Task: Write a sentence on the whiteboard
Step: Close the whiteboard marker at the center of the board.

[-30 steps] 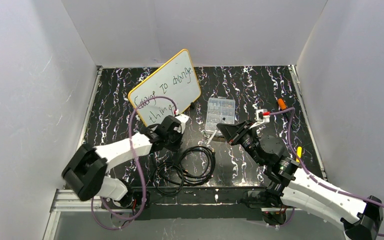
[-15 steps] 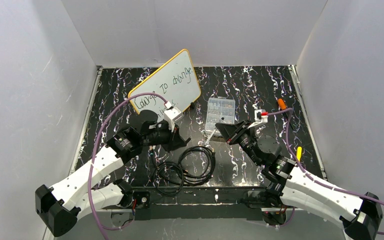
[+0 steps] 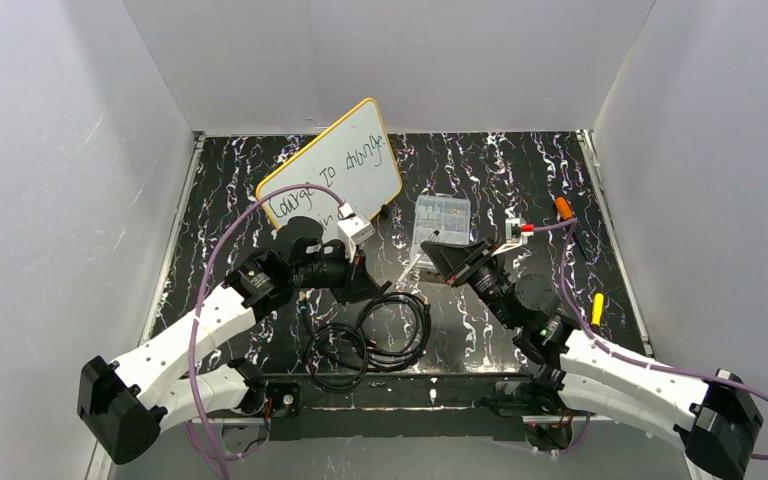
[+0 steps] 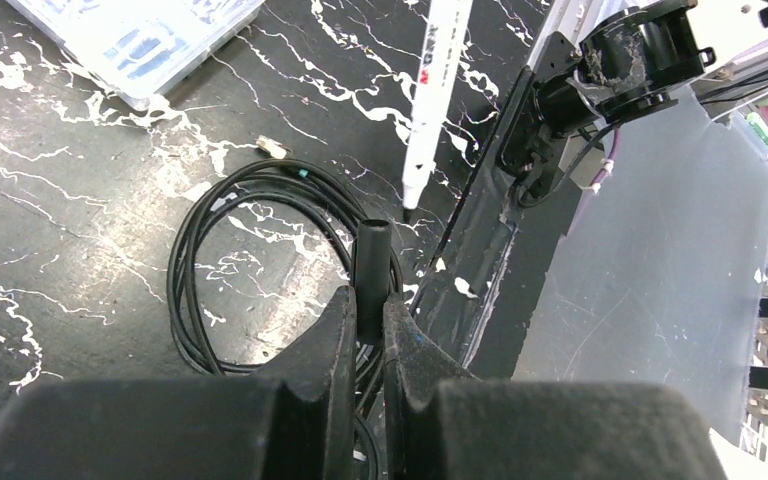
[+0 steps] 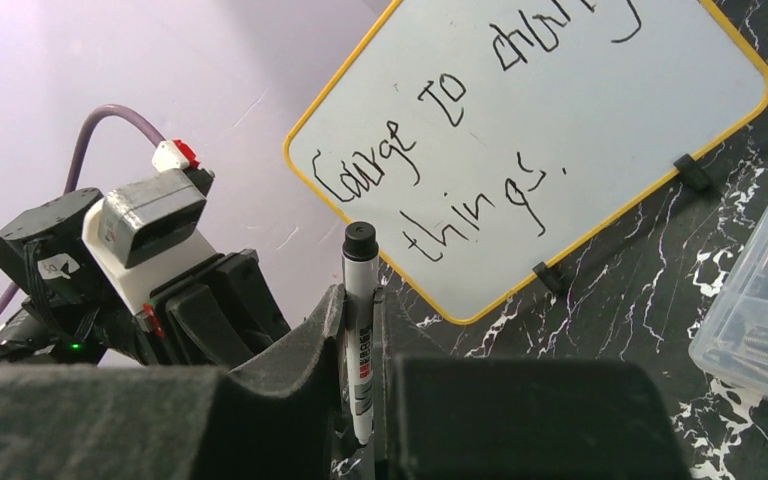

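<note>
The whiteboard (image 5: 580, 120) is propped up on small black feet, ahead of the right end effector (image 5: 358, 295) and a little to its right. Standing like that, its face is easy to reach. The sentence (image 5: 375, 160) sits on it in two lines, so the writing looks done.

The right end effector is shut tight on the pen (image 5: 359, 370). It grips the middle, so both ends stick out. The left end effector (image 4: 368, 300) is shut on a short black tube (image 4: 371, 255). I think it is the pen's cap, but the view is too poor to be sure. The tube points toward the pen's bare tip, near it but not touching. This looks like getting ready to cap the pen.

A coil of black cable (image 4: 185, 270) lies under the left end effector. The edge of the tabletop (image 3: 520, 170) runs just ahead and to its right, so there is little room that way. A clear box (image 4: 140, 40) lies farther ahead to its left.
</note>
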`<state>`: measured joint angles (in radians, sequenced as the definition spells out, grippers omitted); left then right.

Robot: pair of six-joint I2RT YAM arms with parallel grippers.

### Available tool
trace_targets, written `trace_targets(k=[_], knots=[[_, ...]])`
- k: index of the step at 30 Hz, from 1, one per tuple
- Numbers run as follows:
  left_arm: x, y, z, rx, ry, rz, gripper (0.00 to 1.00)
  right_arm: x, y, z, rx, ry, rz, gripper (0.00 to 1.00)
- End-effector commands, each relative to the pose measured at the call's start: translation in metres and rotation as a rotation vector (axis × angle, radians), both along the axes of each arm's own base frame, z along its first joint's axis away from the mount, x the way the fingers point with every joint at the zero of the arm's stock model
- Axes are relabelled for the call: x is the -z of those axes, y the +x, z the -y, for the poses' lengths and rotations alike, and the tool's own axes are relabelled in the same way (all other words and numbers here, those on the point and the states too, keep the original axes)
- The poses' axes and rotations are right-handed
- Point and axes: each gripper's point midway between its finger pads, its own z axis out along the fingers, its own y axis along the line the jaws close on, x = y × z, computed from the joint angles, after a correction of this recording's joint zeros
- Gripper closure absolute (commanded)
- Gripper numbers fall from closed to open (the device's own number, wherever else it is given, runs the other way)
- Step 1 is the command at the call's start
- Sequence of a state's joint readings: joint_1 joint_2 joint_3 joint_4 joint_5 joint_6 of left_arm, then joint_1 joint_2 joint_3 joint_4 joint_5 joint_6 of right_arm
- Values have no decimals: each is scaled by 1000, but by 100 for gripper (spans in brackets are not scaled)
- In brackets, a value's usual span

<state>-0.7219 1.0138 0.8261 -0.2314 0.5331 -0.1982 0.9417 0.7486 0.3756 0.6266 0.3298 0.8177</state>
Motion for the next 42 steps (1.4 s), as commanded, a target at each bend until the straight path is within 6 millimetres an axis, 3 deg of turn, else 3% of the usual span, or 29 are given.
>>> trace_targets(k=[1, 9, 32, 36, 42], knots=[[-2, -9, 2, 40, -29, -15, 100, -21, -3, 4, -6, 120, 40, 99], [-3, -11, 3, 60, -35, -18, 100, -22, -1, 14, 38, 152, 40, 99], [-11, -14, 8, 78, -78, -22, 100, -17, -1, 2, -4, 136, 25, 99], [-12, -9, 8, 40, -79, -26, 100, -18, -2, 1, -12, 136, 25, 99], [-28, 3, 16, -31, -162, -22, 100, -15, -2, -3, -24, 127, 17, 99]])
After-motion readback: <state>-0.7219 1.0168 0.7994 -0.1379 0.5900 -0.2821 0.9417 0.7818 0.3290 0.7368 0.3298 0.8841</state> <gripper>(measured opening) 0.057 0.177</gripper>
